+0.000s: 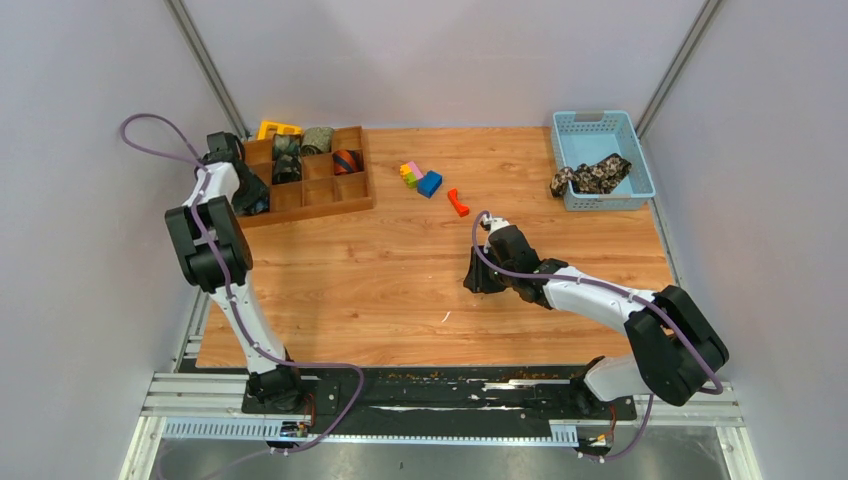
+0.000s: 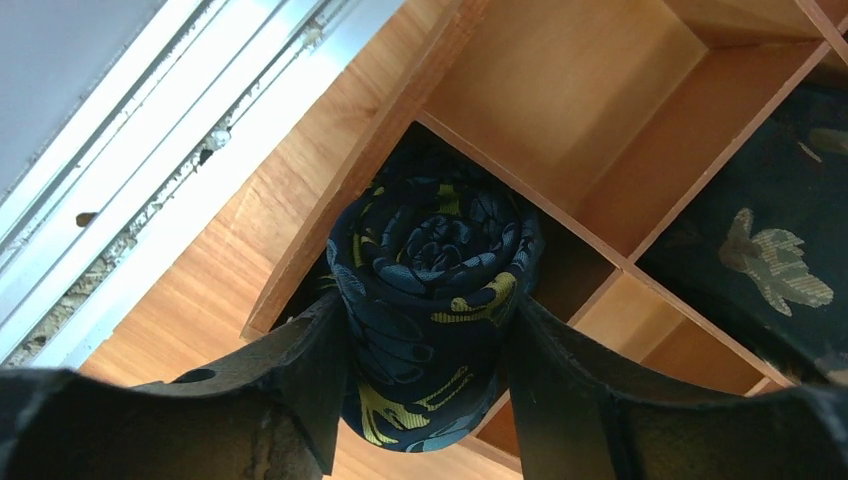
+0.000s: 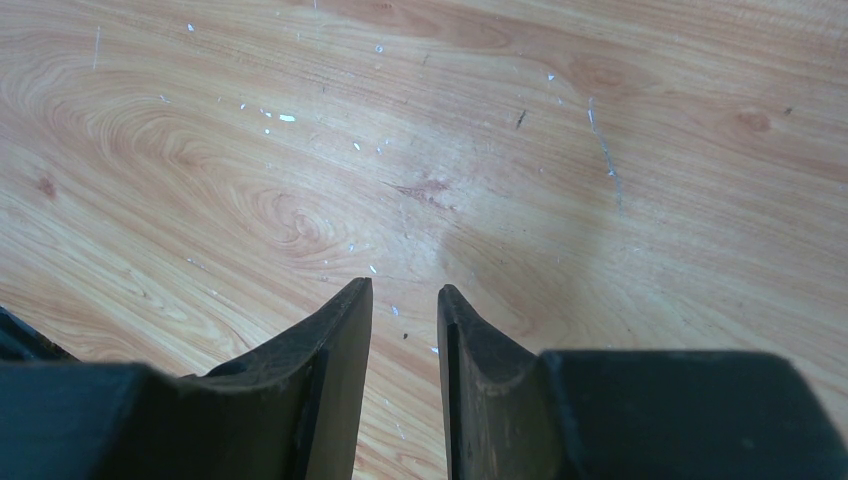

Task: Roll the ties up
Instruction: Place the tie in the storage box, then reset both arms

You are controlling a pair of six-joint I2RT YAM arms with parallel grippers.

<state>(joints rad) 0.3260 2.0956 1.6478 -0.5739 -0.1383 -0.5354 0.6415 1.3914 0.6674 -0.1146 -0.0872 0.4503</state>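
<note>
My left gripper [image 2: 425, 303] is opening around a rolled navy tie with gold-teal paisley [image 2: 430, 290], at a left-column compartment of the wooden divided tray [image 2: 620, 255]. In the top view this gripper [image 1: 252, 195] is at the tray's left end [image 1: 310, 208]. Other coils sit in the tray: a dark floral one [image 1: 287, 147], a green one [image 1: 317, 139] and an orange-navy striped one [image 1: 346, 160]. A black-tan floral tie [image 1: 590, 176] lies unrolled in the blue basket [image 1: 643, 160]. My right gripper [image 1: 478, 280] [image 3: 404, 293] is slightly open and empty, low over bare table.
Small coloured plastic blocks [image 1: 420, 176] and a red piece [image 1: 458, 202] lie at the table's middle back. A yellow item [image 1: 278, 128] sits behind the tray. A dark floral coil [image 2: 770, 260] fills the compartment diagonal from the navy roll. The metal rail runs along the table's left edge [image 2: 150, 190].
</note>
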